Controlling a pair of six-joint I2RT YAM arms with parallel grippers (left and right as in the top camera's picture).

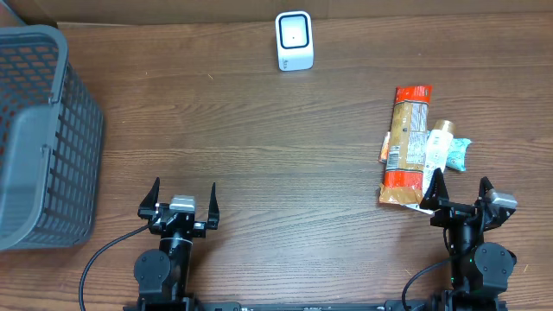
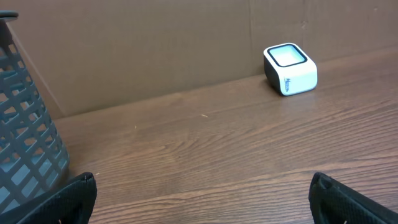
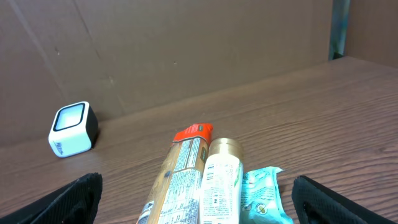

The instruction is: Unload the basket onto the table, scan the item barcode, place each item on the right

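A white barcode scanner (image 1: pixel 294 41) stands at the back middle of the table, also seen as a small white box (image 2: pixel 290 68) (image 3: pixel 73 129). Four items lie together at the right: a long tan and red package (image 1: pixel 405 145) (image 3: pixel 180 180), a white bottle with a gold cap (image 1: pixel 436 144) (image 3: pixel 221 180), a teal packet (image 1: pixel 457 154) (image 3: pixel 263 196) and a small orange and white item. My right gripper (image 1: pixel 460 187) (image 3: pixel 196 202) is open just in front of these items, touching none. My left gripper (image 1: pixel 180 195) (image 2: pixel 202 199) is open over bare wood at the front left.
A grey plastic basket (image 1: pixel 39 130) (image 2: pixel 25 137) stands at the left edge of the table. A brown cardboard wall (image 2: pixel 155 43) closes off the back.
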